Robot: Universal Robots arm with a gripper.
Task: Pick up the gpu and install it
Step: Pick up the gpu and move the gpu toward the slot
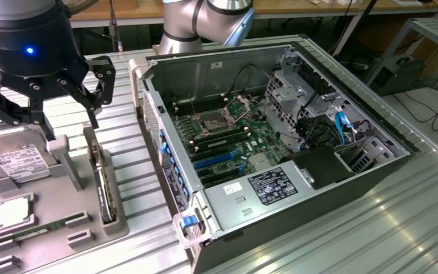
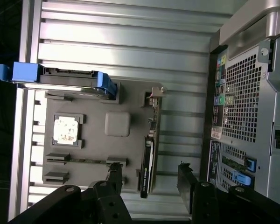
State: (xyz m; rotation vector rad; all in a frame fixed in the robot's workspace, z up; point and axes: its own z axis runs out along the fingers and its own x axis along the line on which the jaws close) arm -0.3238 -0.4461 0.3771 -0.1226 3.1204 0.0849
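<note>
Fingers are spread wide with nothing in them, hanging in the upper left of the exterior view right over the grey parts tray. The gpu is standing on edge in its slot along the tray's right side, just below the fingers, and as far as I can tell nothing is touching it. In the wrist view the card lines up with the gap between the two fingers, so it reads as a straddle-the-card pose with no contact yet. The hard drive sits at the tray's left. The open pc case lies in the middle of the exterior view on the slatted metal counter, and the blue slots on the board look empty to me. Progress-wise I'd call it basically square one: pickup not done, install not done.
</note>
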